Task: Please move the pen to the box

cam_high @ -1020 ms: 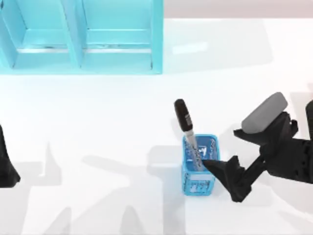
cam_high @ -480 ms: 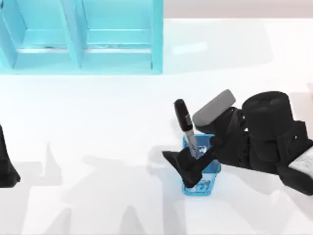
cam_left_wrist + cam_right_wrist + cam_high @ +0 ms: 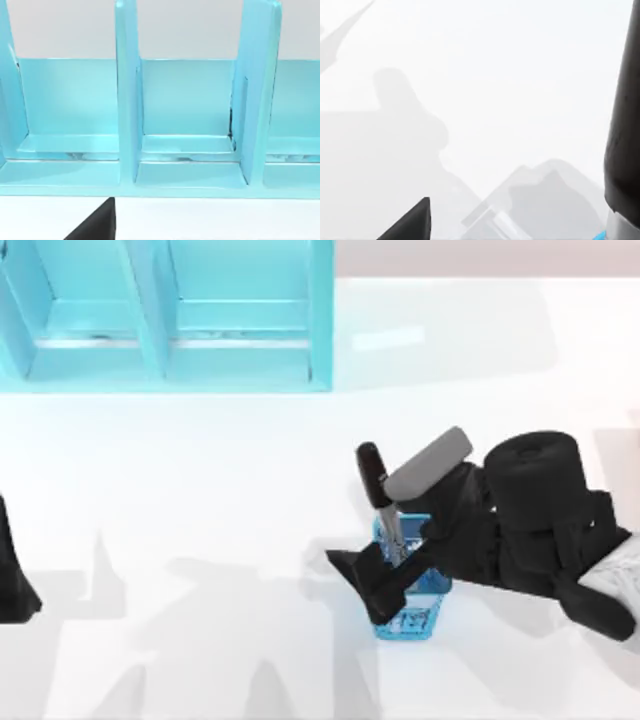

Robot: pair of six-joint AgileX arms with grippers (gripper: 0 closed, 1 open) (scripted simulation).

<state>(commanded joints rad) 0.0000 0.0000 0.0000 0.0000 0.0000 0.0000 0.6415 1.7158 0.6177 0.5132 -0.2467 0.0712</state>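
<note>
- Right arm (image 3: 520,520): matte black all over, chunky rounded cylinder segments, with a pale grey capsule-shaped block (image 3: 428,464) on top.
- Its fingers (image 3: 362,580) are black, tapering wedges.
- A white section (image 3: 618,575) shows at the arm's rear.
- Left arm (image 3: 14,575): a plain black, pointed shape.

Since a second ago, the right gripper (image 3: 385,575) swings in from the table's right side to the blue mesh holder (image 3: 410,615). Its fingers now sit around the pen (image 3: 378,490), where the barrel enters the holder.
</note>
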